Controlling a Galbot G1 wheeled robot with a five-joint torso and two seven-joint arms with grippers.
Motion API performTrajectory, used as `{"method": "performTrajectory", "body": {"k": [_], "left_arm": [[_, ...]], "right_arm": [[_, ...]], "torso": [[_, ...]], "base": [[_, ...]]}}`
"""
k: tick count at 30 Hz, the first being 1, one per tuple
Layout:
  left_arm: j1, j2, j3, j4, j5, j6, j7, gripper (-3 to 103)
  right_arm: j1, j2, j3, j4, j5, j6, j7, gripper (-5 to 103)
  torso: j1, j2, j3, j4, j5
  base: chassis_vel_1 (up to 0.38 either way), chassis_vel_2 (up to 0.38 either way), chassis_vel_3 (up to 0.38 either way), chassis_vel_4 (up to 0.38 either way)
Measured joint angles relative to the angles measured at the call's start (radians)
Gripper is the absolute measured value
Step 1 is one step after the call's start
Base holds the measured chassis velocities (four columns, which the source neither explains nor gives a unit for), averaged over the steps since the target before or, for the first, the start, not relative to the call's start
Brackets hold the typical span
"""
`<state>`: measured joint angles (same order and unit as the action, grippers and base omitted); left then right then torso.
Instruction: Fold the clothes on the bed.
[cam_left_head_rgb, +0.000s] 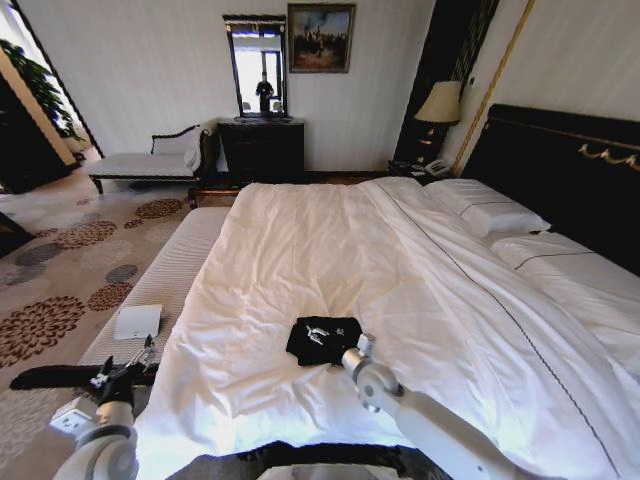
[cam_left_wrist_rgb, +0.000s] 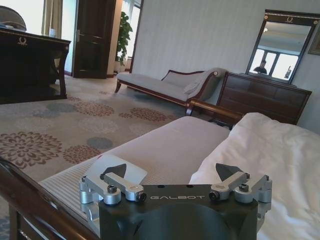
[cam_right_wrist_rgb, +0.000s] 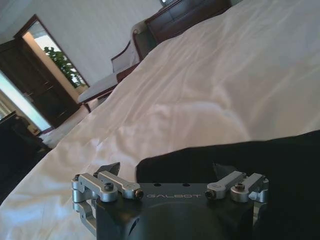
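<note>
The clothes are one black T-shirt (cam_left_head_rgb: 323, 338) with small white lettering, lying bunched into a compact shape near the foot of the white bed (cam_left_head_rgb: 330, 240). My right gripper (cam_left_head_rgb: 362, 344) sits over the shirt, low over the duvet. In the right wrist view this right gripper (cam_right_wrist_rgb: 165, 170) is open, its fingers spread, with the black T-shirt (cam_right_wrist_rgb: 285, 165) lying just ahead of and under them. My left gripper (cam_left_head_rgb: 138, 358) hovers off the bed's left side over the bench. The left gripper (cam_left_wrist_rgb: 170, 172) is open and holds nothing.
A pale striped bench (cam_left_head_rgb: 180, 265) runs along the bed's left side with a flat white pad (cam_left_head_rgb: 137, 321) on it. Pillows (cam_left_head_rgb: 487, 208) and a dark headboard (cam_left_head_rgb: 560, 170) are at the right. A chaise (cam_left_wrist_rgb: 165, 85), dresser (cam_left_head_rgb: 262, 148) and patterned carpet lie beyond.
</note>
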<state>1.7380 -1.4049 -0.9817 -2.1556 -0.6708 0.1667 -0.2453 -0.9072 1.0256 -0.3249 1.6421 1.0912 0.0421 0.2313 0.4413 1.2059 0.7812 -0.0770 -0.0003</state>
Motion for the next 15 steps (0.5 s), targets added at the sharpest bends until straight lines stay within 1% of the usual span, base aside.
{"method": "performTrajectory", "body": {"k": [4, 5, 9, 10, 13, 15], "left_arm": [[0.000, 0.002, -0.005, 0.000, -0.001, -0.003, 0.000, 100], [0.000, 0.002, -0.005, 0.000, -0.001, -0.003, 0.000, 100], [0.002, 0.005, -0.009, 0.009, -0.003, -0.007, 0.000, 100], [0.002, 0.005, -0.009, 0.009, -0.003, -0.007, 0.000, 100], [0.005, 0.009, -0.013, 0.016, -0.003, -0.011, 0.000, 100], [0.005, 0.012, -0.017, 0.017, -0.006, -0.012, 0.000, 100]], "right_arm": [[0.020, 0.066, -0.059, -0.060, -0.031, 0.017, -0.039, 100], [0.020, 0.066, -0.059, -0.060, -0.031, 0.017, -0.039, 100], [0.032, 0.139, -0.098, -0.116, -0.062, 0.034, -0.086, 100], [0.032, 0.139, -0.098, -0.116, -0.062, 0.034, -0.086, 100], [0.040, 0.166, -0.118, -0.132, -0.072, 0.062, -0.143, 100], [0.041, 0.159, -0.120, -0.122, -0.073, 0.078, -0.171, 100]], "torso": [[0.000, 0.000, 0.000, -0.0001, 0.0000], [0.000, 0.000, 0.000, -0.0001, 0.0000], [0.000, 0.000, 0.000, 0.0000, 0.0001], [0.000, 0.000, 0.000, 0.0000, 0.0001], [0.000, 0.000, 0.000, 0.0002, 0.0002], [0.000, 0.000, 0.000, 0.0002, 0.0002]], "base": [[0.000, 0.000, 0.000, 0.000], [0.000, 0.000, 0.000, 0.000], [0.000, 0.000, 0.000, 0.000], [0.000, 0.000, 0.000, 0.000], [0.000, 0.000, 0.000, 0.000], [0.000, 0.000, 0.000, 0.000]]}}
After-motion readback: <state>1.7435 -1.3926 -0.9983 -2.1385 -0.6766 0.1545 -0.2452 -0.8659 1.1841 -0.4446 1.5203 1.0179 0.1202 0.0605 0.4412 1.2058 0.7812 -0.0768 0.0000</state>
